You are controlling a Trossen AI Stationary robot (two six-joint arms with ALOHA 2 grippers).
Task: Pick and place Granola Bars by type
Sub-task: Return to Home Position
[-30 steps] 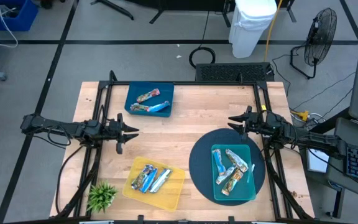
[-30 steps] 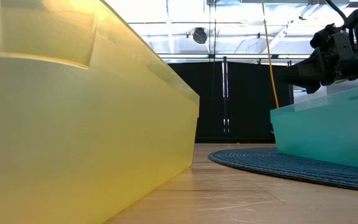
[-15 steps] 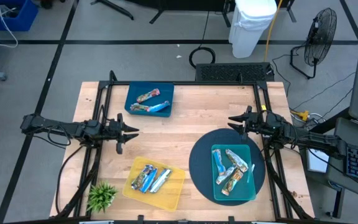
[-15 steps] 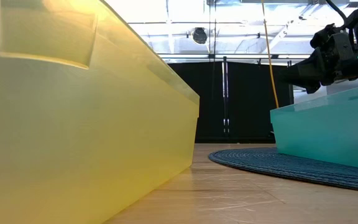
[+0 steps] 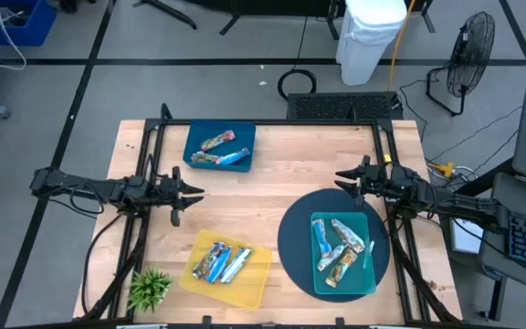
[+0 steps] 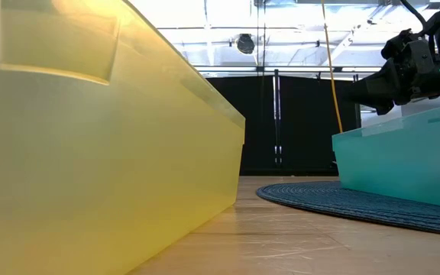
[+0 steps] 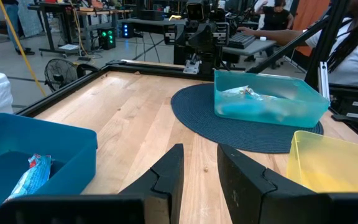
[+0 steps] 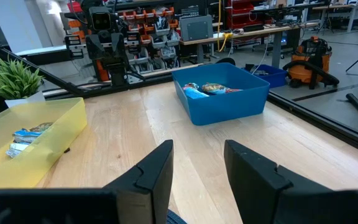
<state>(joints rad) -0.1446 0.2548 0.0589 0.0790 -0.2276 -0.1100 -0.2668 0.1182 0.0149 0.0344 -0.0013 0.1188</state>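
Resting at home, I hold my left end effector (image 5: 193,193) and right end effector (image 5: 342,177) half open, empty, blue Granola Bars (image 5: 219,262) in the yellow bin (image 5: 258,276) near the left one; next, I judge, only holding still.

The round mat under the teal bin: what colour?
Dark blue round mat, clearest in left wrist view.
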